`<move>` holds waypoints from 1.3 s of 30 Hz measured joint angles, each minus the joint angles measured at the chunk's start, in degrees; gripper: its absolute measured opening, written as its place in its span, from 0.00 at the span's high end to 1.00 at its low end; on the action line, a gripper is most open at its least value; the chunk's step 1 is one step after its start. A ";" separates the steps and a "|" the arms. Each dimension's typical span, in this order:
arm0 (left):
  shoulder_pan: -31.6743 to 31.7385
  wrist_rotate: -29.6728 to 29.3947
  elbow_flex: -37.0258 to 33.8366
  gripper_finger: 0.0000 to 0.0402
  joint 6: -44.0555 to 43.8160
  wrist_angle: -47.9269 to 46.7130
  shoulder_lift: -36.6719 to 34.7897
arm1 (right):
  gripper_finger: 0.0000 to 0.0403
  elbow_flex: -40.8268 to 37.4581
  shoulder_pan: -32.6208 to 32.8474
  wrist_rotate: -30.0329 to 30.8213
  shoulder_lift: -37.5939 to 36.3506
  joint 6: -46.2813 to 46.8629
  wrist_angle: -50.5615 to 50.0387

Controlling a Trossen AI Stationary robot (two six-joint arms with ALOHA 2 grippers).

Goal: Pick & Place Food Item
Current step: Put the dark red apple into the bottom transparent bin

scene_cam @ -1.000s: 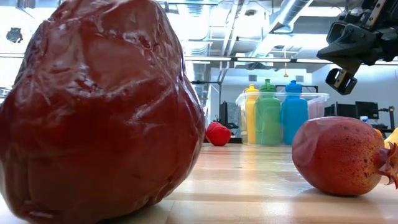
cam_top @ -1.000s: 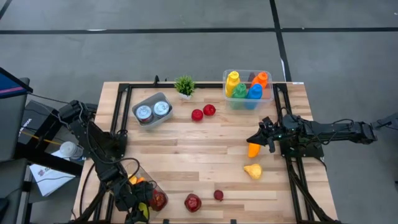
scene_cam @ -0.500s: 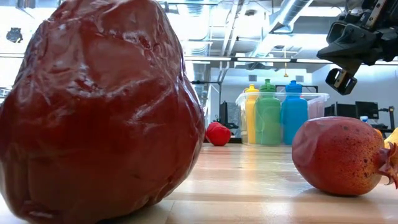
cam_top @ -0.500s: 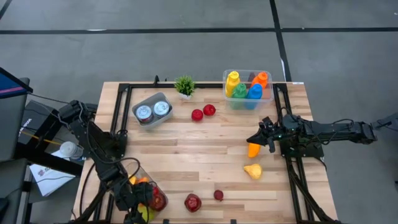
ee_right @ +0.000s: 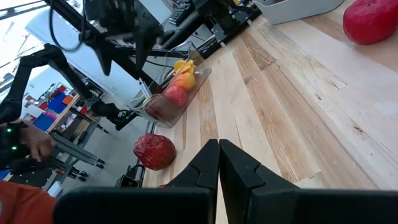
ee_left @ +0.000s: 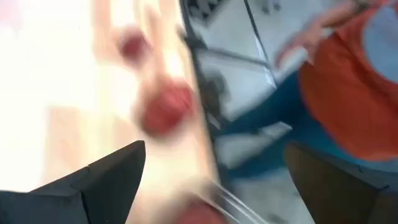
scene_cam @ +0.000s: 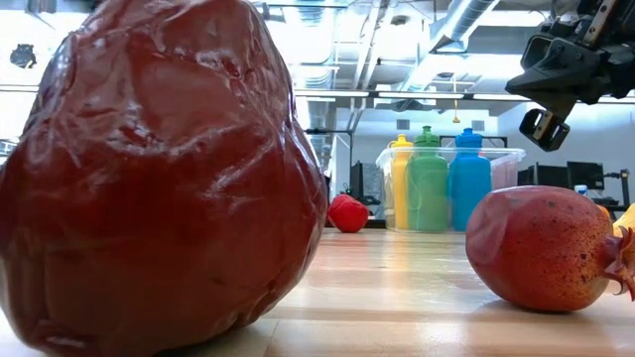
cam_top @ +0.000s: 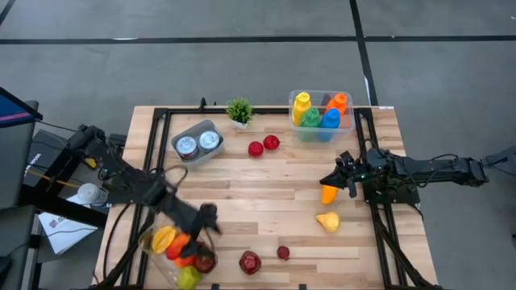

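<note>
Above the near-left part of the table, left gripper [cam_top: 208, 216] hangs with fingers spread wide, nothing between them, just beside the clear plastic tub [cam_top: 153, 250] holding orange, red and green fruit. Red wrinkled apple-like fruit [cam_top: 250, 262] lies close to that tub at the near edge, small dark-red fruit [cam_top: 283, 252] next to it. Right gripper [cam_top: 334, 179] sits over the right side, fingers pinched together, empty, above an orange cone-shaped item [cam_top: 328, 193]; yellow pear [cam_top: 327, 221] nearby.
</note>
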 joint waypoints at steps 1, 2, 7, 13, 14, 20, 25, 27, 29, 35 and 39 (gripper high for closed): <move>1.74 -1.11 0.00 0.07 4.75 0.77 -0.39 | 0.99 0.00 -0.01 0.00 -0.02 -0.02 0.00; 3.34 -2.06 0.00 0.07 9.30 1.82 -0.46 | 0.99 0.00 -0.01 0.01 -0.01 -0.01 0.00; 9.70 0.44 0.00 0.06 24.72 9.39 2.89 | 0.99 0.00 0.00 0.02 -0.02 0.00 0.00; 11.04 10.05 -0.02 0.07 28.04 22.15 12.74 | 0.99 0.00 -0.01 0.00 0.00 0.00 -0.01; 10.77 10.87 -0.02 0.07 29.18 24.87 14.45 | 0.99 -0.01 0.00 0.01 -0.02 0.00 0.00; 8.49 11.29 -0.02 0.07 32.25 38.23 23.22 | 0.99 -0.02 0.00 0.02 0.00 -0.02 -0.02; 6.56 12.00 2.47 0.08 30.60 37.70 28.74 | 0.99 -0.02 0.00 0.01 -0.02 -0.02 -0.02; 6.25 13.19 5.55 0.09 29.36 35.08 31.39 | 0.99 -0.01 -0.02 0.01 0.00 -0.01 -0.02; 6.10 14.30 8.97 0.09 29.42 31.36 33.51 | 0.99 0.00 0.00 0.00 -0.02 -0.02 -0.02; 7.41 14.13 14.16 0.09 29.74 22.16 35.16 | 0.99 0.00 -0.02 0.02 0.00 -0.01 -0.02; 7.23 14.33 14.08 0.09 30.64 18.04 34.88 | 0.99 0.00 0.00 0.02 0.00 0.00 -0.04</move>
